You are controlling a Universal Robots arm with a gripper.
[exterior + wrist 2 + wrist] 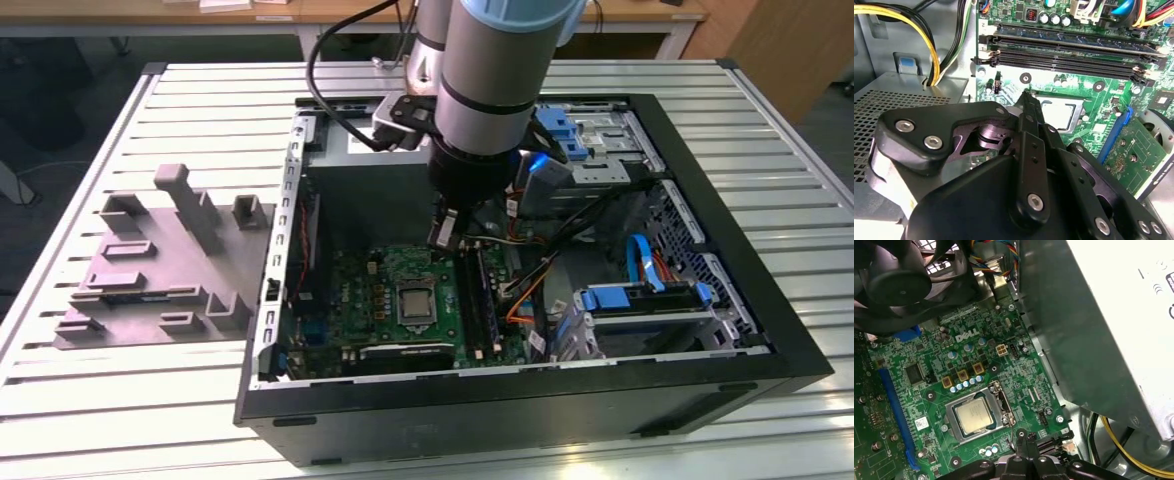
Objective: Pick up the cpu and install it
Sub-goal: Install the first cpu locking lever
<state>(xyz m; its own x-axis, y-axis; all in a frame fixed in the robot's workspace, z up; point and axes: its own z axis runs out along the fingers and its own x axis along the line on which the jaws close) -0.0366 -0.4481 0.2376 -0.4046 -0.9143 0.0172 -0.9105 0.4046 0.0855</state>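
Slatted desk (160, 400) carries the opened computer case (534, 400); cpu (975, 416) sits in its socket, claw (1026, 442) pressed together, empty, above. Descending could scrape the motherboard (929, 390).
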